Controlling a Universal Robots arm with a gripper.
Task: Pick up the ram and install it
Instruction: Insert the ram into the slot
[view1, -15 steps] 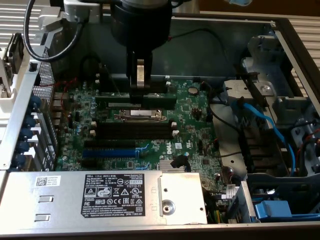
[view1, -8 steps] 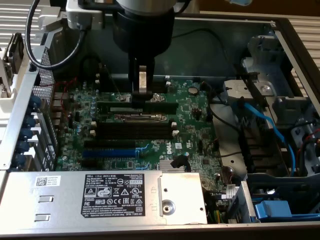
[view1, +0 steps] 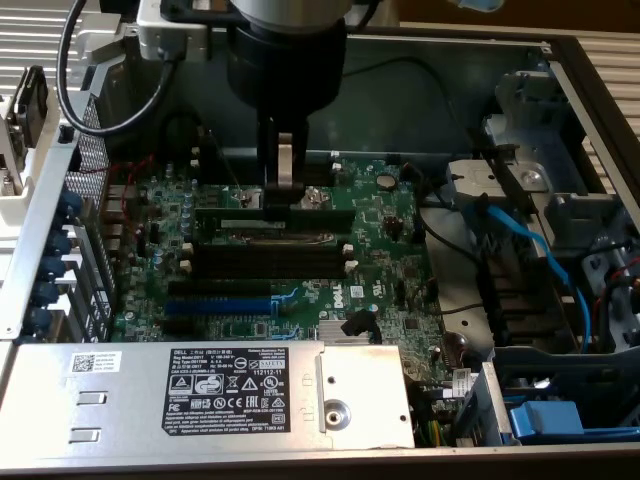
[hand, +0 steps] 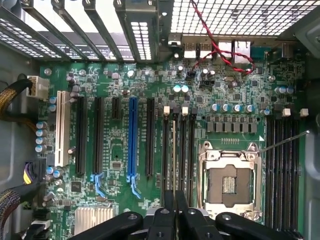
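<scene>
Pinched almost fully closed, the tool (view1: 283, 188) gripped the ram (view1: 315, 214) by its top edge and held it upright on its long side. Pick-up was therefore done; seating looked unfinished. The ram hung beside the CPU socket (hand: 227, 182), lined up lengthwise with the near memory slots (hand: 192, 150), and from the wrist view its thin edge ran along 1 of them. Whether its lower edge had entered that slot could not be told. Nothing showed the white end clips (hand: 166, 109) latched onto it, so I judged that pressing it home was left.

Around it, a second bank of memory slots (hand: 281, 165) lay on the socket's opposite side. Further from the socket than the ram stood the blue slot (hand: 132, 140), among black expansion slots. A red-and-black wire (hand: 220, 50) looped near the rear ports, well apart from the socket. Blue cables (view1: 530, 250) ran through the drive bay, also well apart. Nothing lay across the slots beside the socket, so the way down looked unobstructed.
</scene>
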